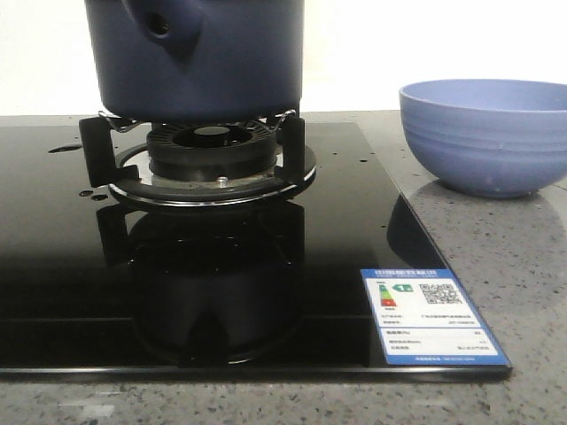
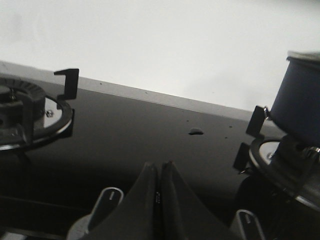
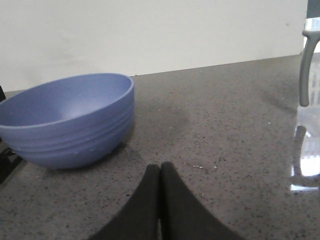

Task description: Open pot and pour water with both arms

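The dark navy pot [image 1: 221, 62] stands on the burner stand [image 1: 204, 159] of the black glass stove, its nub with a round hole [image 1: 159, 27] facing forward-left; its top is cut off. It also shows in the left wrist view [image 2: 299, 102] with a pale lid edge on top. My left gripper [image 2: 159, 165] is shut and empty, low over the black glass, apart from the pot. My right gripper [image 3: 160, 167] is shut and empty over the grey counter, beside the periwinkle ribbed bowl [image 3: 67, 120]. Neither gripper shows in the front view.
The periwinkle bowl [image 1: 485, 133] stands on the grey counter right of the stove. A second burner [image 2: 25, 110] sits at the stove's other side. A water drop [image 2: 195, 131] lies on the glass. A label sticker [image 1: 431, 317] marks the stove's front corner. A grey-handled glossy object [image 3: 307, 100] stands by the right gripper.
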Controlling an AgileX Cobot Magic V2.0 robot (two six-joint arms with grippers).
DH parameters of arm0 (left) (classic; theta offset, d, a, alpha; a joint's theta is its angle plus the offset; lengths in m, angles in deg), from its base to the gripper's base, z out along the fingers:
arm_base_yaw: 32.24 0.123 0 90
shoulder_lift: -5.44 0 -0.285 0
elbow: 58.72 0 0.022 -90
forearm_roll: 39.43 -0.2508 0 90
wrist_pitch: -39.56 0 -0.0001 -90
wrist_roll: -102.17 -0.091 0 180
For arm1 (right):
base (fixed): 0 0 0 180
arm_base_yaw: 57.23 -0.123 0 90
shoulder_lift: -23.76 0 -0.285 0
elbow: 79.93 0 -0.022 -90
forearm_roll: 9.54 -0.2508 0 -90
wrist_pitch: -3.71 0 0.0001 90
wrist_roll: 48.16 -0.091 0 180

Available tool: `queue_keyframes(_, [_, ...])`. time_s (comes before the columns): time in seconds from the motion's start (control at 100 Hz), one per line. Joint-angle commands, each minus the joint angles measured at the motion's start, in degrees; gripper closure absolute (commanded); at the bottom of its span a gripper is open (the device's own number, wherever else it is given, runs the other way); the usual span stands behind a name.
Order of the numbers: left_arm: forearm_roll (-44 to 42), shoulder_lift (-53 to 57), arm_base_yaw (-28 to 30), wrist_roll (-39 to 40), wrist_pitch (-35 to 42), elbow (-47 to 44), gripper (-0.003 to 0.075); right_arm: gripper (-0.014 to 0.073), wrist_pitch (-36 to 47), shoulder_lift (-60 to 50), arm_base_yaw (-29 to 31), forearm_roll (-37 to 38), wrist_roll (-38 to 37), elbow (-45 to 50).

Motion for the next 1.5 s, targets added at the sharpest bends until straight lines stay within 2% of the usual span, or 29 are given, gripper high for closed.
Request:
queue_keyframes(0.0, [7.90, 1.56, -0.50, 0.42, 4.88, -1.95, 0.0741, 0.0657, 5.31, -0.98, 0.38, -6.17, 0.16, 1.37])
queue_keyframes(0.27, [25.05, 1.56, -0.50, 0.42, 5.43, -1.95, 0.0741, 0.0657, 5.82, -0.98, 0.38, -22.88, 0.16, 1.37])
queue_keyframes(0.41, [33.63, 1.56, -0.50, 0.42, 5.53, -1.57, 0.0741, 0.0657, 7.28, -0.98, 0.38, -27.81, 0.16, 1.12])
queue_keyframes(0.54, [32.72, 1.46, -0.50, 0.31, 3.62, 0.90, 0.0741, 0.0655, 5.79, -0.98, 0.38, -28.99, 0.16, -1.71])
queue_keyframes(0.64, [27.16, 0.34, -0.50, -1.23, -1.73, 6.23, 0.0741, 0.0653, 1.36, 0.48, 0.38, -28.22, 0.85, -6.20])
queue_keyframes(0.78, [23.85, -5.82, -0.50, -12.35, -11.11, 17.66, 0.0741, 0.0653, -6.32, 7.58, 0.38, -23.67, 2.23, -13.84])
queue_keyframes(0.97, [24.28, -17.48, -1.06, -24.84, -23.16, 32.69, 0.0741, 0.0655, -20.12, 23.12, 0.38, -23.55, 13.34, -27.13])
queue_keyframes(1.07, [25.92, -20.89, -4.44, -26.86, -23.28, 37.06, 0.0740, 0.0655, -25.43, 29.06, -0.97, -23.55, 17.06, -33.48])
queue_keyframes(1.14, [25.92, -22.54, -7.61, -27.82, -23.19, 38.78, 0.0740, 0.0655, -25.82, 31.54, -2.77, -23.67, 18.07, -36.69])
queue_keyframes(1.25, [26.03, -24.44, -12.05, -30.06, -22.35, 39.94, 0.0730, 0.0645, -25.70, 33.13, -5.51, -26.17, 25.22, -39.93])
queue_keyframes(1.34, [26.85, -25.81, -15.09, -30.06, -19.93, 39.94, 0.0651, 0.0547, -26.46, 33.93, -7.38, -27.10, 26.39, -41.28])
queue_keyframes(1.43, [28.39, -27.26, -17.70, -30.41, -18.18, 39.94, 0.0519, 0.0342, -26.98, 34.94, -8.56, -28.05, 26.39, -41.56])
queue_keyframes(1.49, [29.23, -28.17, -19.40, -30.51, -16.59, 39.94, 0.0388, 0.0197, -26.98, 35.57, -8.55, -28.66, 26.39, -41.56])
